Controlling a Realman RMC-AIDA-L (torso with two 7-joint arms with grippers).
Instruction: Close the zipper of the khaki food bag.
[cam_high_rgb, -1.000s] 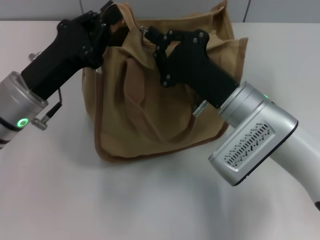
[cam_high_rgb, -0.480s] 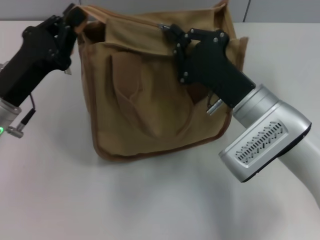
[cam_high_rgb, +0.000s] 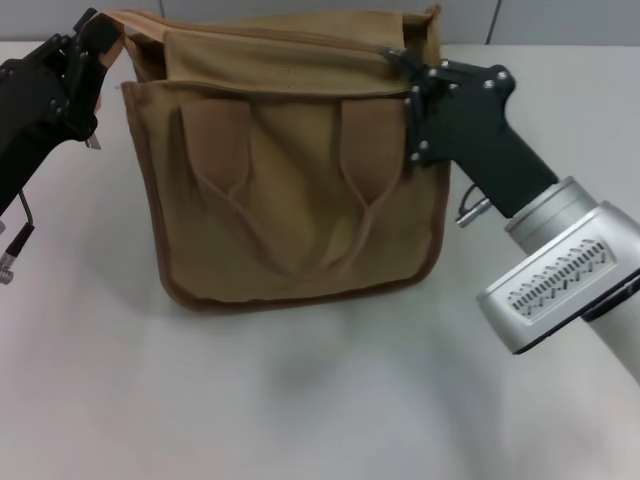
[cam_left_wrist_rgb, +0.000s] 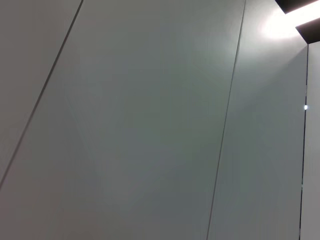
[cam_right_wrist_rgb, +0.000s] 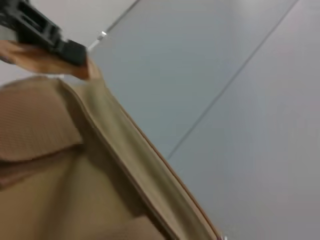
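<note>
Your pale grey surface (cam_high_rgb: 320, 400) fills most of the head view, and the boxy khaki canvas food bag (cam_high_rgb: 290, 180) with darker brown edge piping stands on it in the upper middle of the frame, its front pocket and one looped fabric handle facing you. The bag's top panel is pulled out long and flat between your two arms.

Your right arm's black gripper (cam_high_rgb: 398, 62) sits at the upper right of the bag, closed on the small silver pull tab at the right-hand end of the thin khaki zipper (cam_high_rgb: 300, 42). The zip line runs across the top panel toward the upper left.

Your left arm's black gripper (cam_high_rgb: 92, 32) is in the upper left corner of the frame, pinched onto the zipper strip's left end; the right wrist view shows it (cam_right_wrist_rgb: 60, 42) clamped on that tan end.

Your left wrist view shows only a grey panelled wall (cam_left_wrist_rgb: 150, 125).
</note>
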